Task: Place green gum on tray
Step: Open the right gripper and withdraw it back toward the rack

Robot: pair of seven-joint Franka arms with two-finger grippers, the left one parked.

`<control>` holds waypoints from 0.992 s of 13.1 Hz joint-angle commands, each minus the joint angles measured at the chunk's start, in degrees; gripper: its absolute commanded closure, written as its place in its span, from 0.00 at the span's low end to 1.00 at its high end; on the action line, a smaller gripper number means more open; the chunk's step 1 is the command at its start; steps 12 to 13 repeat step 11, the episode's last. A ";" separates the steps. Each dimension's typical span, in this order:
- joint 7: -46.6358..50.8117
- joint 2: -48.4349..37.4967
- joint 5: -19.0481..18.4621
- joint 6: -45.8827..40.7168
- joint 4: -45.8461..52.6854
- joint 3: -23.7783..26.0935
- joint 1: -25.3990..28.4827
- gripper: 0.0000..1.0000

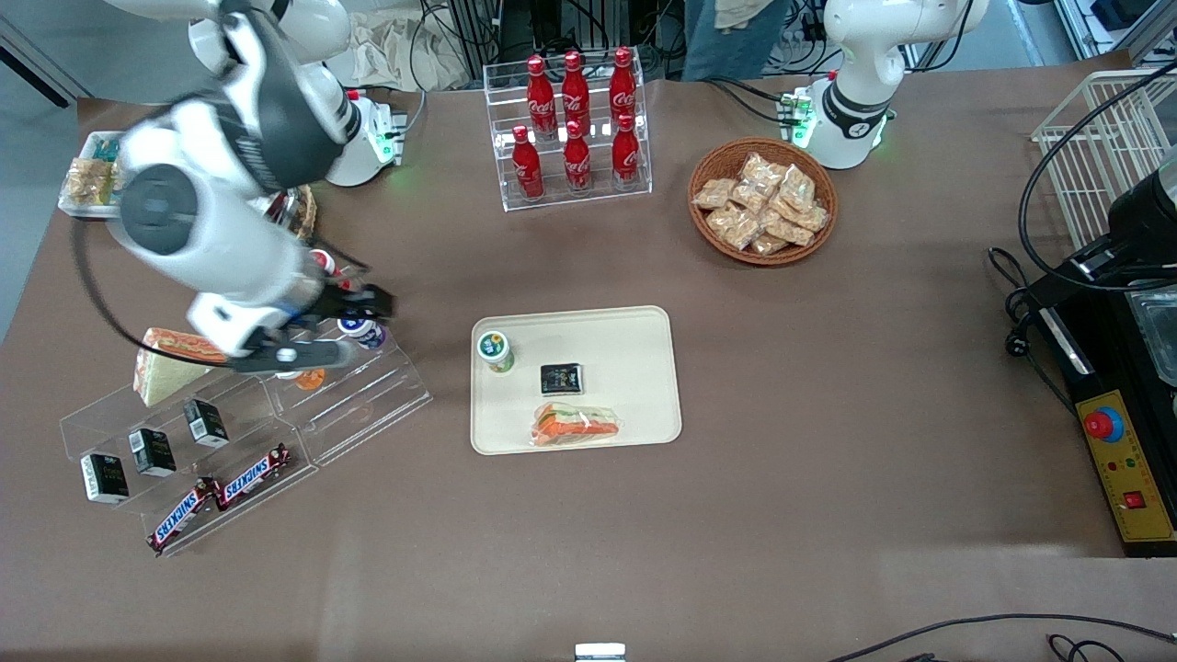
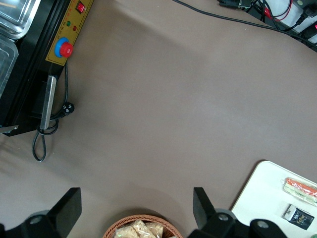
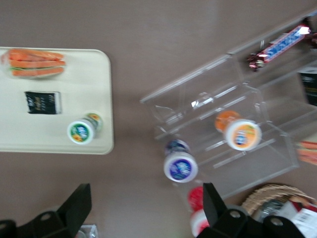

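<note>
The green gum (image 1: 495,350) (image 3: 81,130), with a green-and-white lid, stands upright on the cream tray (image 1: 634,336) (image 3: 44,136), in the tray's corner nearest the working arm. My right gripper (image 1: 345,326) (image 3: 146,208) hangs open and holds nothing. It is above the clear acrylic rack (image 1: 368,395), well apart from the tray and toward the working arm's end of the table. Below it are a blue-lidded bottle (image 3: 180,167) and a red-lidded one (image 3: 200,198).
A wrapped sandwich (image 1: 577,424) and a black packet (image 1: 561,378) also lie on the tray. An orange-lidded bottle (image 3: 241,134) sits in the rack, with Snickers bars (image 1: 221,492) on its lowest step. A cola bottle stand (image 1: 575,129) and a snack basket (image 1: 763,198) stand farther back.
</note>
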 commanded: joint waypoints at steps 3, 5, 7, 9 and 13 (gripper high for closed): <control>-7.55 -5.10 0.63 -3.24 0.23 -2.02 -7.76 0.00; -13.67 -5.46 -1.48 -3.16 0.93 -2.02 -11.45 0.00; -16.34 -5.28 -2.36 -3.07 1.46 -2.02 -13.31 0.00; -16.08 -5.28 -2.37 -3.16 1.46 -2.02 -13.40 0.00; -15.90 -5.28 -2.37 -3.24 1.55 -2.02 -13.40 0.00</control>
